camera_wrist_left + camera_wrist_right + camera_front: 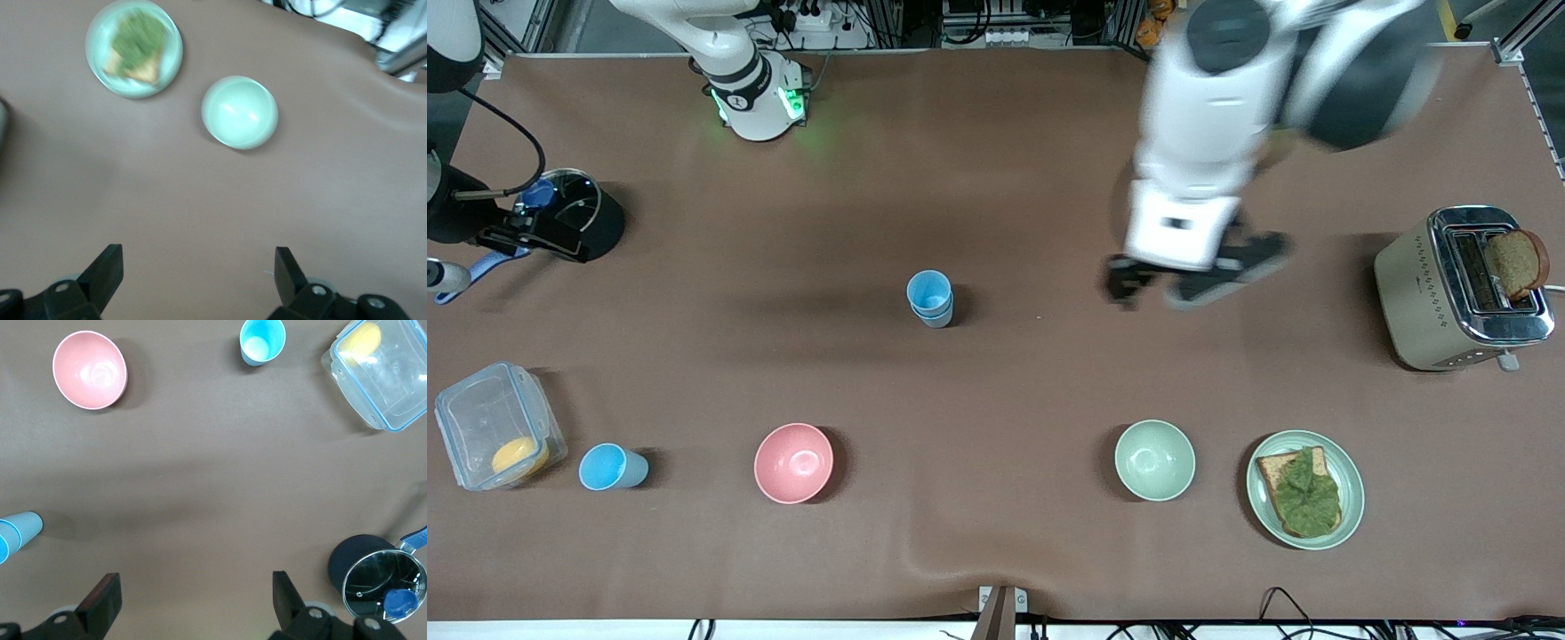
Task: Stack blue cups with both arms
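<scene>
Blue cups (930,299) stand stacked at the front view's centre; a single blue cup (611,467) sits lower left beside the pink bowl (793,462). The left gripper (1197,277), fingers apart, hangs empty right of centre. The right gripper (193,607), fingers apart, waits at the left edge.

Front view: high across the table (996,178), facing the arm bases, taking in everything. Wrist views: looking straight down from mid-height. Shared with left wrist: green bowl (1154,460) (239,112). Shared with right wrist: pink bowl (793,462) (90,369).
</scene>
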